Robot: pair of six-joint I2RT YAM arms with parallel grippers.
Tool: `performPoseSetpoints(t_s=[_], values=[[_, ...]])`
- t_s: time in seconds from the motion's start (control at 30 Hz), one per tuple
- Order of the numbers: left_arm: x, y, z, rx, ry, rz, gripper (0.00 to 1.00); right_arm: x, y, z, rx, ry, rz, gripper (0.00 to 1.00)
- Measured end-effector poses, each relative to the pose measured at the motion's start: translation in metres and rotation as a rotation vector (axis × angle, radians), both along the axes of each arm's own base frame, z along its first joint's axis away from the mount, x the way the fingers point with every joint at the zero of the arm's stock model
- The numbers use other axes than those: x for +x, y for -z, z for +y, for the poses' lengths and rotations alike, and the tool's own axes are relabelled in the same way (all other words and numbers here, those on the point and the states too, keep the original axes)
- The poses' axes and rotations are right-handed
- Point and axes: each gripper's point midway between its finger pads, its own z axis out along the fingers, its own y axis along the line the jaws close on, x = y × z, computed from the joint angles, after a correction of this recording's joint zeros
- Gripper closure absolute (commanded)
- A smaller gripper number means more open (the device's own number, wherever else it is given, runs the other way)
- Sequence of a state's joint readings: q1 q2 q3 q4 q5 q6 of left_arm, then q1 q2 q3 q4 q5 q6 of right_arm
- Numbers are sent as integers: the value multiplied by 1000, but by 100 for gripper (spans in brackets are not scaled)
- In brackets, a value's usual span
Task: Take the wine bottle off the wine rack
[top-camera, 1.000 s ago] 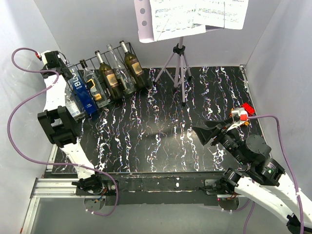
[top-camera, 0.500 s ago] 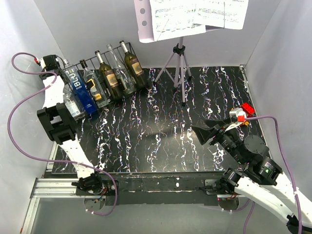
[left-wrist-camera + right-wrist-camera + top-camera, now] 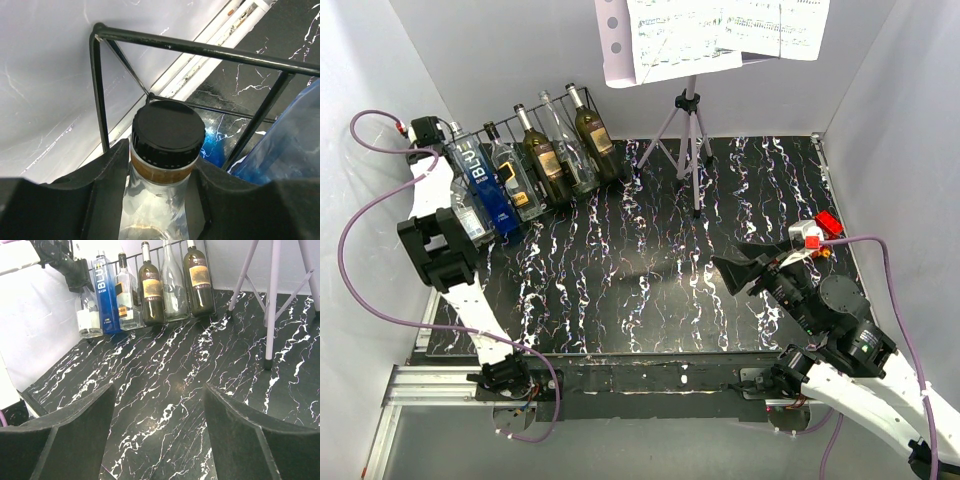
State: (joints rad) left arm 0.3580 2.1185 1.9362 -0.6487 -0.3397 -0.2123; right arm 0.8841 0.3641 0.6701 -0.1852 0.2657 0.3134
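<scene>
The wine rack, a black wire frame, stands at the back left with several bottles leaning in it. The leftmost one is a clear wine bottle with a black cap and a brown band. My left gripper reaches it from the left. Its fingers press both sides of the neck just under the cap, so my left gripper is shut on it. The same bottle shows in the right wrist view. My right gripper hovers over the table at the right, open and holding nothing.
A blue bottle stands right beside the held one, then dark and clear bottles. A tripod music stand with sheet music stands at the back centre. White walls close in left, back and right. A red object lies at the right edge.
My left gripper has moved down a little and its fingers have closed onto the clear bottle's neck. The right arm has barely moved.
</scene>
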Motion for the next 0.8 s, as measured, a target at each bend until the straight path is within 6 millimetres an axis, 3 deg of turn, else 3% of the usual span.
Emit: performPoseSetpoints(t_s=[0.13, 0.4, 0.53, 0.8], values=[[-6, -6, -1, 22, -7, -35, 100, 1, 0, 1, -2, 1, -3, 23], [-50, -46, -20, 80, 2, -101, 100, 0, -1, 1, -21, -10, -24, 23], [-58, -62, -27, 94, 30, -144, 100, -2, -5, -1, -14, -12, -40, 23], [-90, -91, -63, 91, 111, -254, 100, -7, -29, -13, 25, 9, -89, 24]])
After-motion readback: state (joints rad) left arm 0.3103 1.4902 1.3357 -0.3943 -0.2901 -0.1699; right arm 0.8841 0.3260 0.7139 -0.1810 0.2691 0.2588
